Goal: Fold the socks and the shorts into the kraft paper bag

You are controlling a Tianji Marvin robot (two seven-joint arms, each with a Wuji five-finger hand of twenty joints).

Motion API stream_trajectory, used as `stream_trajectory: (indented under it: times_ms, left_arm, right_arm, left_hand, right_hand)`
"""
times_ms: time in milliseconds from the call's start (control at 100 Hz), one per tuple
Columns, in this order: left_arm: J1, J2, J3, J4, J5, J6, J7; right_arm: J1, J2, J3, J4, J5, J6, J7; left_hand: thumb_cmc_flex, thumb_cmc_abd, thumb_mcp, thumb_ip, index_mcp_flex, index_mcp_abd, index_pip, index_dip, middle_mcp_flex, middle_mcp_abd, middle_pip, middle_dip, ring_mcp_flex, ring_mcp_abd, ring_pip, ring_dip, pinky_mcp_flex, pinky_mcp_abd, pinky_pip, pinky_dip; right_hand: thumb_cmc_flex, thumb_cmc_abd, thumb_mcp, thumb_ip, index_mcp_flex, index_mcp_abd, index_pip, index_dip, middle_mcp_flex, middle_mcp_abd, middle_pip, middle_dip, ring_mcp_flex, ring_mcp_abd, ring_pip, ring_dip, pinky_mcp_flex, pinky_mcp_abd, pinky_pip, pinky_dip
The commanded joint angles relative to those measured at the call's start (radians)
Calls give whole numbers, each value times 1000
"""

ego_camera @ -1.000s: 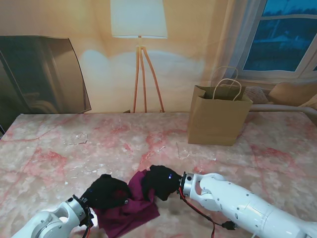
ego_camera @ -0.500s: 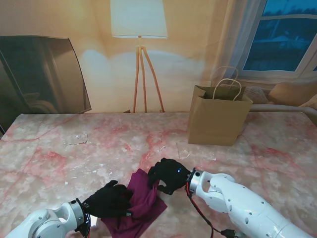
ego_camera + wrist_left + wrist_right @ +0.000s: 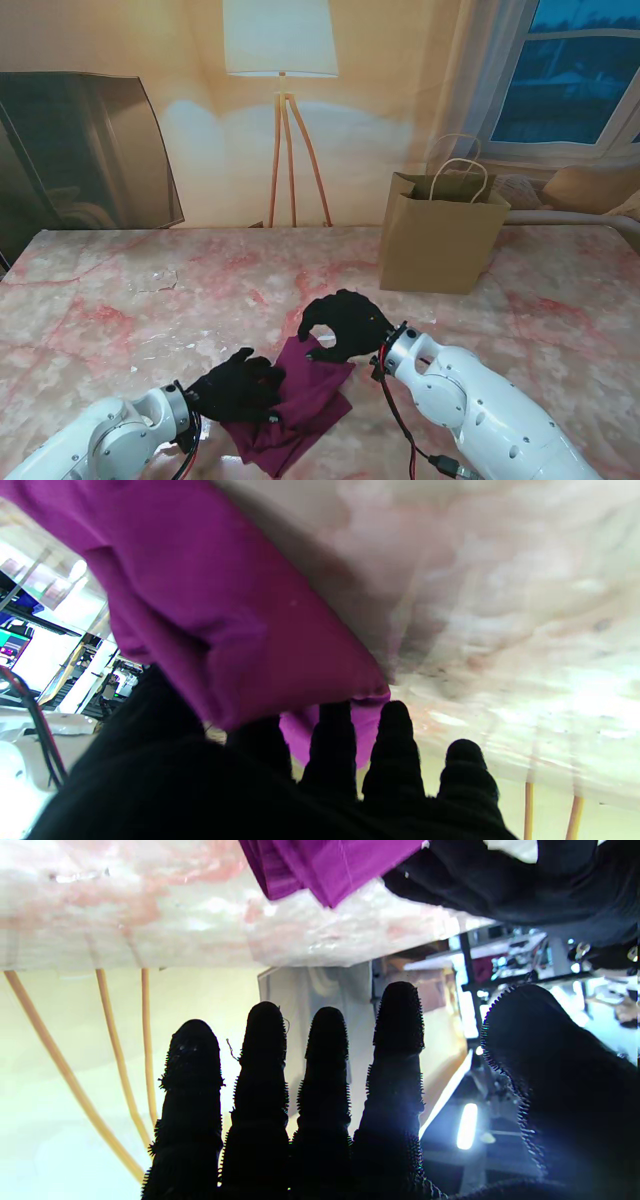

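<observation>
The purple shorts (image 3: pixel 312 405) lie folded on the marble table (image 3: pixel 120 310), close to its near edge. My left hand (image 3: pixel 238 388), in a black glove, rests flat on their left part with fingers spread. The left wrist view shows a thick purple fold of the shorts (image 3: pixel 225 605) just past the fingertips (image 3: pixel 395 720). My right hand (image 3: pixel 345 323) hovers over the shorts' far right corner, open and holding nothing; its fingers (image 3: pixel 325 1080) curve toward the thumb. The kraft paper bag (image 3: pixel 440 245) stands upright and open at the far right. I can make out no socks.
A floor lamp (image 3: pixel 285 150) on a wooden tripod stands behind the table's far edge. A dark panel (image 3: pixel 80 150) leans at the far left. A sofa and a window lie beyond the bag on the right.
My right hand let go of the shorts and lifted away, farther from me. The shorts now lie flatter and more to the right. My left hand slid right onto them.
</observation>
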Motion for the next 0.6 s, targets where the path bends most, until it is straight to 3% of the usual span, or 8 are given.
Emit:
stream_trajectory:
  times_ms: [0, 100, 140, 250, 340, 460, 590]
  left_arm:
    - [1, -2, 6, 7, -7, 10, -5]
    - [0, -2, 9, 2, 11, 5, 9]
    - [1, -2, 8, -1, 25, 0, 19]
    - [13, -2, -4, -16, 39, -10, 28]
    - [32, -3, -23, -31, 56, -19, 47]
    - [47, -7, -40, -37, 58, -35, 70]
    - [53, -6, -51, -42, 67, -40, 71]
  right_arm:
    - [-7, -3, 17, -32, 13, 9, 22]
    - [-7, -4, 21, -39, 33, 16, 44]
    - [-3, -4, 15, -38, 46, 17, 61]
    - [38, -11, -35, -3, 71, 23, 73]
    - [81, -17, -88, 32, 106, 35, 100]
    - [140, -30, -163, 80, 162, 53, 139]
    - [211, -38, -253, 135, 214, 70, 205]
  left_hand:
    - [-20, -22, 18, 60, 22, 105, -23, -19, -37, -2, -25, -15, -35, -20, -18, -2, -2, -13, -1, -9]
    - [-26, -47, 32, 62, 19, 103, -21, -18, -34, -6, -24, -14, -32, -20, -18, -2, -2, -14, 2, -9]
    - [-69, -64, 97, 63, 16, 101, -19, -16, -32, -9, -23, -14, -29, -20, -18, -1, -6, -13, 13, -4]
    - [-85, -90, 105, 55, -6, 113, -32, -22, -38, 14, -27, -16, -30, -21, -18, -1, -5, -16, 14, -3]
    - [-120, -117, 161, 36, -27, 128, -65, -33, -35, 10, -29, -18, -25, -21, -14, -2, -7, -21, 23, 9]
    - [-119, -137, 166, 30, -47, 133, -73, -33, -32, 11, -27, -17, -22, -21, -12, -2, -5, -24, 26, 14]
    - [-117, -141, 170, 27, -48, 127, -74, -31, -31, 10, -26, -18, -22, -23, -13, -5, -6, -26, 29, 19]
  right_hand:
    - [-52, 8, -35, -4, -2, 4, -34, 20, 10, 8, -16, -7, 14, 17, -36, -25, -6, 18, -18, -3]
    - [-42, 47, -68, 11, -34, 11, -65, 21, 6, 12, -40, -12, 13, 19, -61, -37, -21, 25, -54, -21]
    - [-32, 51, -68, 15, -59, 19, -84, 18, -4, 12, -56, -19, 12, 18, -86, -54, -36, 30, -97, -45]
    - [-5, 31, -2, 14, -109, 35, -109, 12, -24, 11, -96, -58, 27, 16, -164, -123, -40, 40, -187, -117]
    - [13, -5, 39, 3, -205, 81, -156, -15, -66, 17, -149, -130, 19, 16, -254, -214, -47, 37, -241, -175]
    - [36, -37, 62, -9, -365, 155, -218, -69, -169, 30, -191, -222, -32, 22, -350, -324, -66, 48, -284, -223]
    - [72, -73, 84, -16, -490, 220, -262, -105, -297, 73, -225, -263, -134, 25, -397, -381, -108, 40, -324, -240]
